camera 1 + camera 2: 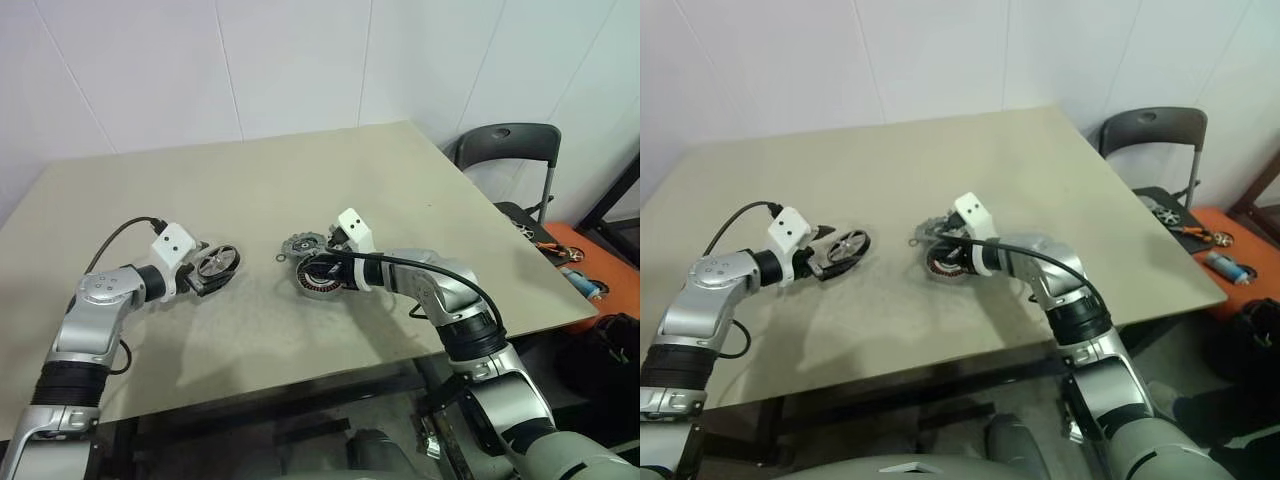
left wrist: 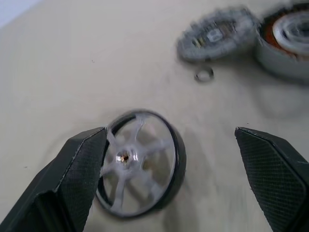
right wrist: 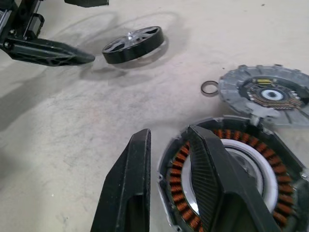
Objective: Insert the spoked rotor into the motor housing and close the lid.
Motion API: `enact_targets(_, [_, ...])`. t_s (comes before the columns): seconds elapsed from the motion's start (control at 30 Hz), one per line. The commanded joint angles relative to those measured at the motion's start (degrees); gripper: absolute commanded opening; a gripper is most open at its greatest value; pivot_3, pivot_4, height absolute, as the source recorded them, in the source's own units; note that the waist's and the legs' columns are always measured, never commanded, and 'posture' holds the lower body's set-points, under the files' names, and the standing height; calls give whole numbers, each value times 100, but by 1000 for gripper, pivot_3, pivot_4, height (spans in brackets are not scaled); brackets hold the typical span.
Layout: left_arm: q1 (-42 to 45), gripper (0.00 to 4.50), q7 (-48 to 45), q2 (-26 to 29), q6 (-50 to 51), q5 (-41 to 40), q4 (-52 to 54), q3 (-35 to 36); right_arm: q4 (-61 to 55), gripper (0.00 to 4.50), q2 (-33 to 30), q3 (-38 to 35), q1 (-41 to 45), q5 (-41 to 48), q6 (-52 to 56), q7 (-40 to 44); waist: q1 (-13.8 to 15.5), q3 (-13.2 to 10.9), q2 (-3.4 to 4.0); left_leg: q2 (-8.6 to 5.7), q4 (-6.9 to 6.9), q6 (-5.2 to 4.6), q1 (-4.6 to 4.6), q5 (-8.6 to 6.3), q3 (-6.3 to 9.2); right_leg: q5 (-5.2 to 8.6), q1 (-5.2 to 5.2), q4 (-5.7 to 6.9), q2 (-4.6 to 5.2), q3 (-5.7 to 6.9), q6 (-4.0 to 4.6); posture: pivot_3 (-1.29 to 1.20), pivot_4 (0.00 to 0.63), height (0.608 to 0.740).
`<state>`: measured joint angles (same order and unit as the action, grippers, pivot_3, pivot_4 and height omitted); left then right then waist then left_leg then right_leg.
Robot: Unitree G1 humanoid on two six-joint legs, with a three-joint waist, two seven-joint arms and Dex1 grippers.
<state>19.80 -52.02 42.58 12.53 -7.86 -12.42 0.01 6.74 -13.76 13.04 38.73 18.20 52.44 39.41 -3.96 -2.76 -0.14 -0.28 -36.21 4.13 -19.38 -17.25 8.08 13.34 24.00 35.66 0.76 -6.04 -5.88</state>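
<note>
**Inspector A:** On the beige bench [image 1: 250, 190], near its middle, sits the landmark: the motor housing [image 3: 231, 174], a round shallow grey metal cup with a ring of copper-coloured windings and a silver centre bearing. State of the right tool [image 3: 166, 159]?

**Inspector B:** Its two black fingers straddle the housing's rim, one finger inside over the windings, the other outside the wall. The gap between them is narrow, and they appear closed on that rim.

**Inspector A:** And the lid?

**Inspector B:** The lid [image 3: 268, 94], a flat grey metal disc with a notched rim and cut-outs, lies flat on the bench just behind the housing, its edge at or touching the housing wall; I cannot tell which. A small plain metal ring [image 3: 209, 88] lies on the bench just beside the lid.

**Inspector A:** The rotor?

**Inspector B:** The spoked rotor [image 2: 140, 162], a flat black ring with pale thin spokes meeting at a small central hub, is well apart from the housing, to the robot's left of it. It is tilted.

**Inspector A:** Left tool [image 2: 169, 164]?

**Inspector B:** Spread wide. One finger is right against the rotor's rim; the other stands clear. Nothing is gripped.
</note>
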Motion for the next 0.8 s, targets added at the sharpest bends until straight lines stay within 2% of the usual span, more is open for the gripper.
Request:
enact_targets(0.03, [483,4500,-697,405,-821,446,-549,-420,-57,1254,64,11,172,2,-101,33,-4,0,0,0,0,0,1,0,0,0,0,0,-1,0,0,0,0,740])
enact_targets(0.13, [1241,4500,-1127,490,-1523,849,-1661,-821,-19,1254,76,14,173,-10,-117,21,5,0,0,0,0,0,0,0,-1,0,0,-1,-1,0,0,0,0,740])
enact_targets(0.27, [2277,4500,-1416,308,-2229,1273,-3281,-1195,3,1254,96,-23,138,-15,-132,-33,-10,1,-1,0,-2,-1,0,0,-1,0,0,-1,-1,1,0,0,0,740])
enact_targets(0.4, [2994,4500,-1595,-34,-2482,1480,-4386,-1348,-89,1254,100,-77,42,12,-85,-117,-18,1,-1,0,2,-2,-2,0,-1,0,1,-4,-1,0,0,0,0,740])
enact_targets(0.6, [3280,4500,-2068,-362,-2987,1865,-5133,-1657,-212,1254,107,-105,-79,45,-25,-235,-14,4,-6,0,0,-4,-5,-1,-1,0,4,1,-1,-1,0,0,0,740])
enact_targets(0.8, [3444,4500,-2352,-365,-3361,2150,-5334,-1833,-261,1254,90,-129,-119,55,0,-285,-28,3,-5,0,-11,-5,3,-1,-2,1,5,30,-5,-4,0,0,0,740])
